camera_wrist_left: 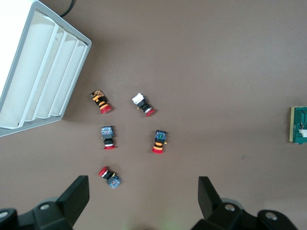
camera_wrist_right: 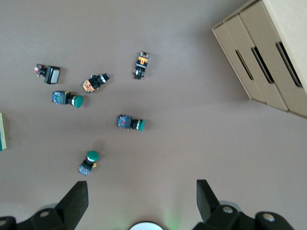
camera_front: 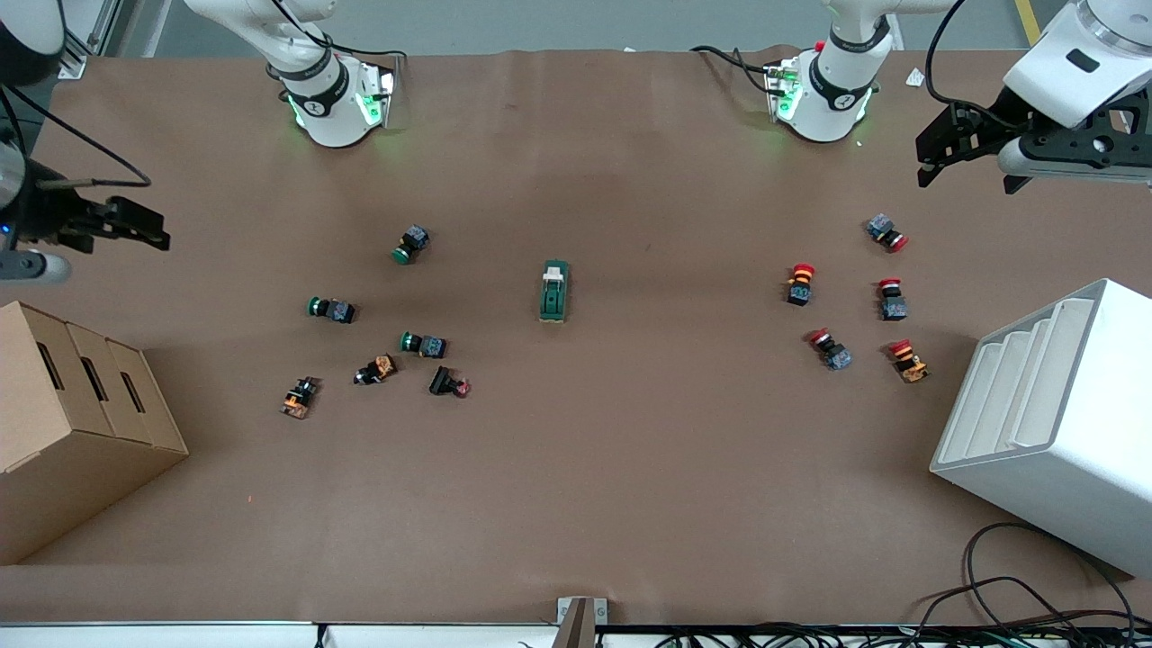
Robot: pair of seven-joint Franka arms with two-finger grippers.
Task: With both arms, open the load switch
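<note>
The load switch (camera_front: 554,291), a dark-green block with a white toggle at its end farther from the front camera, lies at the middle of the table. Only its edge shows in the left wrist view (camera_wrist_left: 298,124) and in the right wrist view (camera_wrist_right: 2,132). My left gripper (camera_front: 936,148) hangs open and empty over the left arm's end of the table, above a red push-button (camera_wrist_left: 110,177); its fingers (camera_wrist_left: 76,196) stand wide apart. Over the right arm's end, my right gripper (camera_front: 148,227) is also open and empty, its fingers (camera_wrist_right: 76,203) spread wide.
Several red push-buttons (camera_front: 800,283) lie toward the left arm's end, beside a white slotted rack (camera_front: 1053,423). Green and dark push-buttons (camera_front: 423,344) are scattered toward the right arm's end, beside a cardboard box (camera_front: 72,432). Cables (camera_front: 1017,603) lie along the table's front edge.
</note>
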